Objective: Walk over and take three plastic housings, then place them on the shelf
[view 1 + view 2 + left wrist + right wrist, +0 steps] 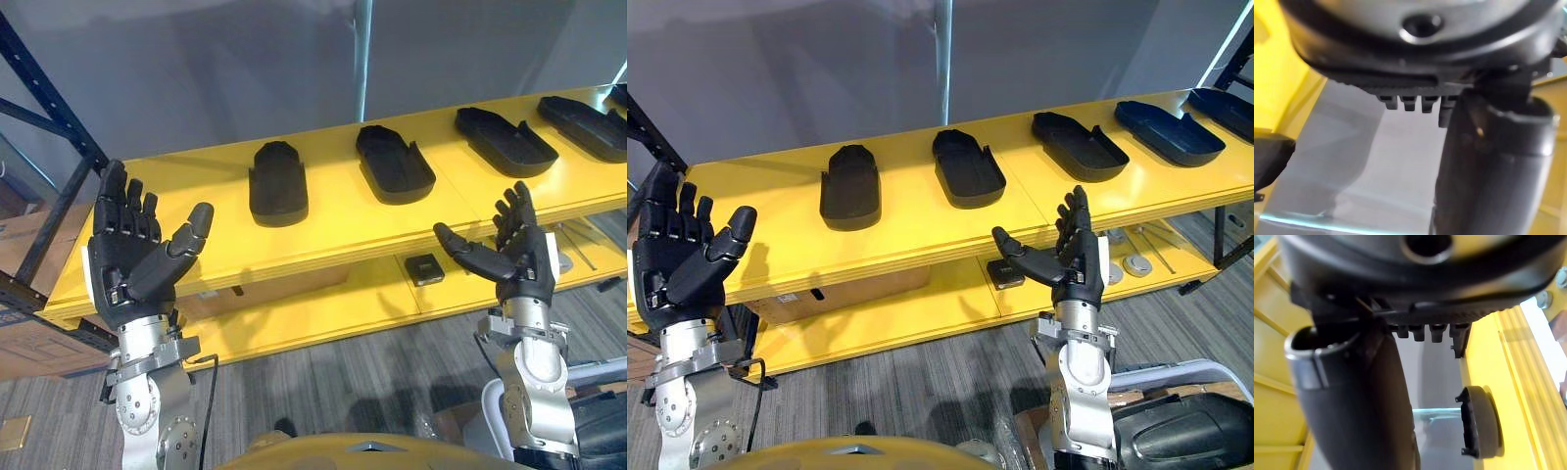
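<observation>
Both hands are raised in front of the yellow shelf (pixel 186 201) and hold nothing. The left hand (pixel 132 259), at lower left of the frame, has its fingers straight and spread with the thumb angled out. The right hand (pixel 517 257), at lower right, is spread the same way. The plastic housings (pixel 395 164) lie in a row on the shelf's top board, from the leftmost housing (pixel 278 184) at centre to the upper right, all apart from either hand. They look like shallow, smooth shells lying flat, so a low reach would probably shove one toward the back rather than get fingers round it. The board's front edge stands between hands and housings and could catch the fingertips. A small black box (pixel 424 268) sits on the lower board (pixel 323 305).
</observation>
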Motion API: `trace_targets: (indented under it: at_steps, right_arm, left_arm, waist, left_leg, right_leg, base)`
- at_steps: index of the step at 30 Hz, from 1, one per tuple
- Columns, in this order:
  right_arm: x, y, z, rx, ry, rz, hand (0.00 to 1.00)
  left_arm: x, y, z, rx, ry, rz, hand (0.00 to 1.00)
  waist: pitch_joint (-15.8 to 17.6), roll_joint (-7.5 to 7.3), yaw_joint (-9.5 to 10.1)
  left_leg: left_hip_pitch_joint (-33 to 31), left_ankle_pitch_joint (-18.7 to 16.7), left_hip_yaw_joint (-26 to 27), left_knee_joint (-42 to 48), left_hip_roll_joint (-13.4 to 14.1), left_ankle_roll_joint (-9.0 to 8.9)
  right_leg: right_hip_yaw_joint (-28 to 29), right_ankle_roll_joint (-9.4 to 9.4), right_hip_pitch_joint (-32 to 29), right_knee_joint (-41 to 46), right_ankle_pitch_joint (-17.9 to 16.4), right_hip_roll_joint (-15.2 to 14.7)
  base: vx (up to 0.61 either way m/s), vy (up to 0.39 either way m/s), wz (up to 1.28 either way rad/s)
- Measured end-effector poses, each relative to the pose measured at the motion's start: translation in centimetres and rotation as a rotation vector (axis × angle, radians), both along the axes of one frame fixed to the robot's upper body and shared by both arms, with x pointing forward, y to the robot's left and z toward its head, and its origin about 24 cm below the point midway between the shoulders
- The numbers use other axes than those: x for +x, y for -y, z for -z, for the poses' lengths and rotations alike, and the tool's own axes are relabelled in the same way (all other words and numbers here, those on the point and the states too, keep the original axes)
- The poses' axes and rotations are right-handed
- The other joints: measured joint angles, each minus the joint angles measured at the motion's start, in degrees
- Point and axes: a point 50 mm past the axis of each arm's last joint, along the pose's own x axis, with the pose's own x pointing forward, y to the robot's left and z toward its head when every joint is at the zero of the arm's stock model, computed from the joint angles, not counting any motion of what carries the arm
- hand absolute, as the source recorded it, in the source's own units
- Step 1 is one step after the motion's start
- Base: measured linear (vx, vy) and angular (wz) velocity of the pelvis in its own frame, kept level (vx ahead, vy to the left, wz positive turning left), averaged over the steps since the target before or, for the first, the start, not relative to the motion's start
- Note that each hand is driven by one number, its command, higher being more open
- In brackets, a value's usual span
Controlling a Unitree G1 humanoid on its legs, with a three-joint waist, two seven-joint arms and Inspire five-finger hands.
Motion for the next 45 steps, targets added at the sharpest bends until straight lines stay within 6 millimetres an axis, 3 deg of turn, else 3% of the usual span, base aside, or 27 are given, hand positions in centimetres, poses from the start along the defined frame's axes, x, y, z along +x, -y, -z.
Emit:
trace_targets:
  at_steps: [5,11,15,18,19,20,21,22,24,26,27,29,31,33,35,36,37,39,42,43,45]
  right_arm:
    - [-1.1,0.4,0.6,0.025,-0.024,0.084,1.0]
    - [-3.6,1.4,2.4,0.04,-0.121,0.139,1.0]
    - [-5.1,1.1,3.7,0.112,-0.168,0.125,1.0]
    - [-4.6,-0.2,4.0,0.2,-0.153,0.004,1.0]
    - [-3.5,-1.5,3.6,0.178,-0.135,-0.114,1.0]
    - [-2.9,-1.9,3.2,0.161,-0.125,-0.162,1.0]
    - [-1.4,-2.8,2.6,0.124,-0.104,-0.264,1.0]
    - [-0.6,-3.2,2.3,0.105,-0.096,-0.303,1.0]
    - [1.9,-4.6,1.9,0.053,-0.086,-0.381,1.0]
    - [2.7,-4.9,2.1,0.046,-0.091,-0.37,1.0]
    - [2.9,-4.9,2.3,0.057,-0.1,-0.354,1.0]
    - [2.7,-4.8,2.9,0.089,-0.116,-0.312,1.0]
    - [1.7,-5.1,4.1,0.154,-0.147,-0.249,1.0]
    - [0.5,-5.4,5.3,0.177,-0.19,-0.22,1.0]
    - [-0.7,-5.8,6.3,0.202,-0.227,-0.214,1.0]
    - [-1.2,-5.9,6.6,0.208,-0.245,-0.235,1.0]
    - [-1.3,-6.0,6.7,0.202,-0.25,-0.26,1.0]
    - [-0.8,-6.5,6.4,0.187,-0.238,-0.308,1.0]
    - [0.5,-8.8,5.6,0.179,-0.191,-0.387,1.0]
    - [0.7,-9.1,5.5,0.179,-0.19,-0.395,1.0]
    - [1.1,-11.3,5.4,0.152,-0.189,-0.468,1.0]
  left_arm:
    - [1.0,1.5,-0.6,0.024,0.034,0.113,1.0]
    - [2.6,2.1,-2.2,0.032,0.102,0.141,1.0]
    - [3.1,2.2,-2.5,0.001,0.105,0.104,1.0]
    - [3.0,1.4,-2.5,-0.008,0.09,0.044,1.0]
    - [2.7,0.6,-2.4,0.003,0.063,-0.018,1.0]
    - [2.6,0.4,-2.2,0.006,0.051,-0.034,1.0]
    - [2.1,0.0,-1.9,0.014,0.032,-0.05,1.0]
    - [2.0,-0.1,-1.8,0.017,0.025,-0.054,1.0]
    - [2.0,0.2,-1.7,0.023,0.02,-0.019,1.0]
    - [2.1,0.7,-1.6,0.026,0.024,0.013,1.0]
    - [2.1,0.9,-1.6,0.023,0.024,0.025,1.0]
    - [2.2,1.3,-1.6,0.023,0.029,0.04,1.0]
    - [2.3,1.6,-1.6,0.017,0.03,0.058,1.0]
    - [2.3,1.7,-1.6,0.02,0.031,0.062,1.0]
    - [2.3,1.6,-1.5,0.025,0.027,0.056,1.0]
    - [2.2,1.3,-1.4,0.03,0.013,0.04,1.0]
    - [2.2,1.0,-1.1,0.031,-0.008,0.025,1.0]
    - [2.1,0.6,-0.7,0.035,-0.033,0.013,1.0]
    - [1.3,0.0,-0.1,0.05,-0.052,0.014,1.0]
    - [1.2,0.0,0.0,0.051,-0.056,0.017,1.0]
    - [0.7,0.2,0.6,0.017,-0.068,0.062,1.0]
  waist:
    - [0.7,-1.18,-0.79]
    - [1.5,-2.09,-5.72]
    - [1.9,-1.91,-7.92]
    - [2.2,-1.56,-6.16]
    - [3.2,-1.2,-4.43]
    - [3.5,-0.72,-3.34]
    - [3.8,0.89,-1.24]
    - [3.6,1.14,-0.89]
    - [4.0,0.45,0.07]
    - [4.3,0.31,1.44]
    - [4.6,0.33,1.93]
    - [5.3,0.27,2.0]
    - [7.1,-0.24,1.78]
    - [8.0,-1.41,1.24]
    - [9.1,-3.34,1.57]
    - [10.0,-2.92,1.88]
    - [10.1,-3.32,1.76]
    - [10.1,-3.19,1.72]
    - [10.0,-2.81,2.59]
    - [9.9,-2.87,2.87]
    - [9.7,-3.08,4.47]
  left_leg:
    - [2.2,-1.4,7.0,0.1,0.5,-0.54]
    - [5.0,-6.7,17.8,5.6,2.7,-2.31]
    - [5.5,-9.9,21.8,10.4,5.1,-3.14]
    - [1.2,-14.3,9.0,19.5,7.2,2.03]
    - [-1.7,-18.3,-3.1,24.7,6.8,3.97]
    - [-2.4,-20.1,-8.0,25.6,5.9,3.42]
    - [-2.2,-21.8,-13.3,25.8,4.8,2.98]
    - [-2.3,-22.0,-15.5,25.7,4.4,2.27]
    - [-2.3,-22.1,-16.3,24.2,2.9,1.55]
    - [-2.4,-22.2,-16.9,23.1,2.5,-0.33]
    - [-3.2,-22.2,-18.2,23.5,2.1,-0.38]
    - [-3.8,-22.5,-19.5,25.0,1.6,-0.7]
    - [-2.1,-23.6,-19.6,26.9,1.0,-0.68]
    - [-0.1,-24.7,-18.1,26.6,-0.1,-0.45]
    - [1.4,-26.1,-14.4,27.0,-1.3,0.02]
    - [1.4,-26.1,-10.9,26.7,-0.3,0.67]
    - [1.4,-25.5,-8.3,26.6,-0.2,1.45]
    - [0.9,-24.4,-6.4,26.3,0.7,1.83]
    - [-1.0,-22.5,-3.6,26.6,4.3,0.46]
    - [-1.2,-22.3,-3.0,26.6,4.7,0.17]
    - [-2.8,-21.4,-0.3,28.4,8.0,-1.67]
  right_leg:
    - [7.1,-0.34,-1.6,-1.9,2.1,0.9]
    - [17.9,-0.86,-3.6,-4.0,4.3,2.7]
    - [22.2,-1.37,-4.7,-4.8,4.9,4.5]
    - [27.9,-2.68,-6.4,-5.7,6.0,6.5]
    - [31.6,-3.92,-7.3,-7.1,6.8,7.6]
    - [32.4,-4.01,-8.0,-7.0,6.7,7.8]
    - [32.5,-4.37,-8.9,-7.0,8.1,8.4]
    - [32.6,-3.96,-9.4,-7.0,8.4,8.6]
    - [31.9,-2.3,-10.3,-7.0,9.5,7.3]
    - [30.7,-1.65,-10.6,-6.7,9.9,6.7]
    - [29.8,-1.3,-11.6,-4.4,8.8,6.3]
    - [29.1,-0.72,-13.9,2.1,5.8,5.6]
    - [30.4,-1.74,-16.7,11.9,3.6,5.3]
    - [32.5,-1.73,-17.5,14.2,3.6,4.9]
    - [31.8,-0.35,-17.8,12.8,5.4,4.0]
    - [28.8,-1.58,-17.1,9.5,7.6,3.4]
    - [22.1,-4.23,-18.2,16.2,3.0,1.9]
    - [14.6,-6.79,-18.1,28.3,-4.7,-1.4]
    - [8.3,-7.93,-15.1,37.7,-9.2,-7.0]
    - [8.1,-7.83,-14.9,38.3,-9.4,-7.8]
    - [7.2,-7.12,-12.5,38.9,-9.0,-12.7]
  base:
    - [0.04,0.024,-0.75]
    - [0.01,0.014,-0.94]
    - [-0.01,-0.035,-0.71]
    - [-0.03,-0.099,-1.05]
    - [-0.06,-0.016,-1.34]
    - [-0.11,0.089,-1.71]
    - [-0.09,0.128,-1.16]
    - [-0.07,0.103,-0.93]
    - [-0.04,0.085,0.01]
    - [-0.04,0.123,0.37]
    - [-0.03,0.101,0.43]
    - [-0.02,0.072,0.33]
    - [-0.05,0.089,-0.11]
    - [-0.13,0.126,-0.64]
    - [-0.29,0.127,-1.11]
    - [-0.38,0.057,-1.25]
    - [-0.36,0.032,-1.13]
    - [-0.29,0.029,-0.64]
    - [-0.12,-0.075,-0.58]
    - [-0.1,-0.183,-0.85]
    - [-0.08,-0.317,-0.82]
